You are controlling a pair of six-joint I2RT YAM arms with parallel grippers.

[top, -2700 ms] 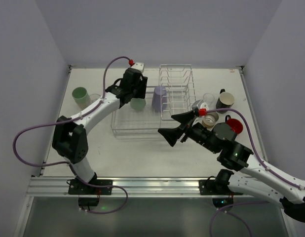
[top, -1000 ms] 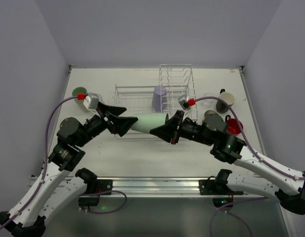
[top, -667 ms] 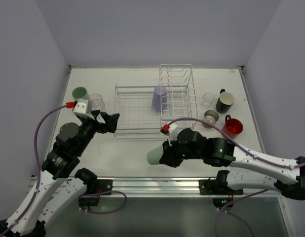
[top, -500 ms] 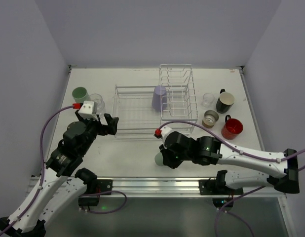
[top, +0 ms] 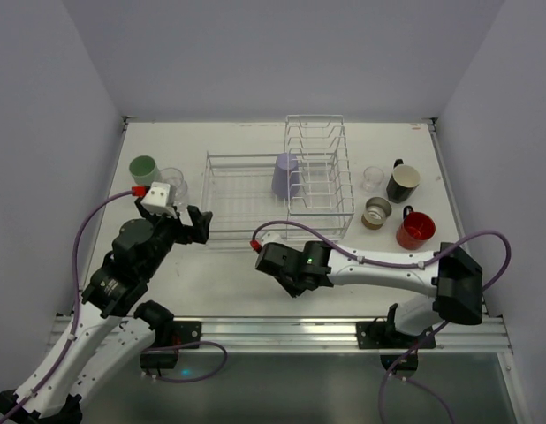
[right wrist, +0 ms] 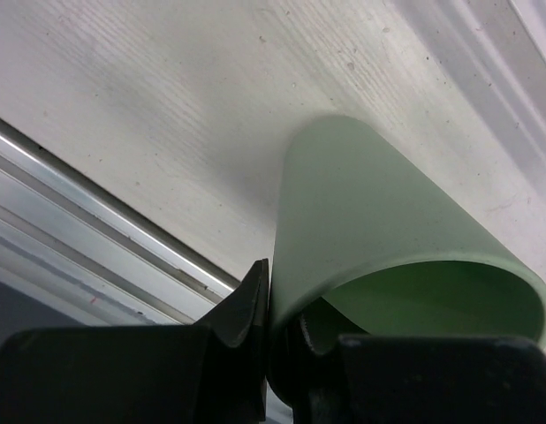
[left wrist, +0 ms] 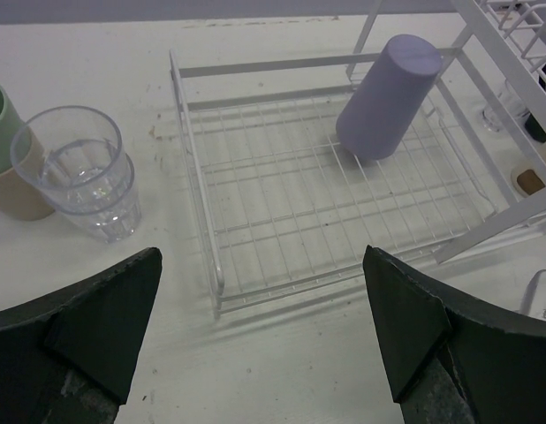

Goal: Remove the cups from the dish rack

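Note:
My right gripper (right wrist: 282, 300) is shut on the rim of a pale green cup (right wrist: 370, 221), one finger inside and one outside. The cup lies tilted low over the table near the front rail. From above, the right gripper (top: 289, 276) sits in front of the dish rack (top: 222, 237) and hides that cup. A lavender cup (top: 284, 175) leans in the dish rack (left wrist: 202, 230); the left wrist view shows the lavender cup (left wrist: 388, 97) mouth down. My left gripper (top: 192, 225) is open and holds nothing at the rack's near left corner, and in its own view the left gripper (left wrist: 264, 344) frames bare table.
Left of the rack stand a green cup (top: 145, 168) nested in a beige one (left wrist: 12, 190), and stacked clear glasses (left wrist: 79, 181). On the right are a clear glass (top: 373, 178), black mug (top: 402, 183), tan cup (top: 375, 212) and red mug (top: 414, 228). An aluminium rail (right wrist: 96, 212) runs along the near edge.
The right arm has swung the pale green cup from the rack's front down toward the near rail. The left gripper let go of it, pulled back left and stays open.

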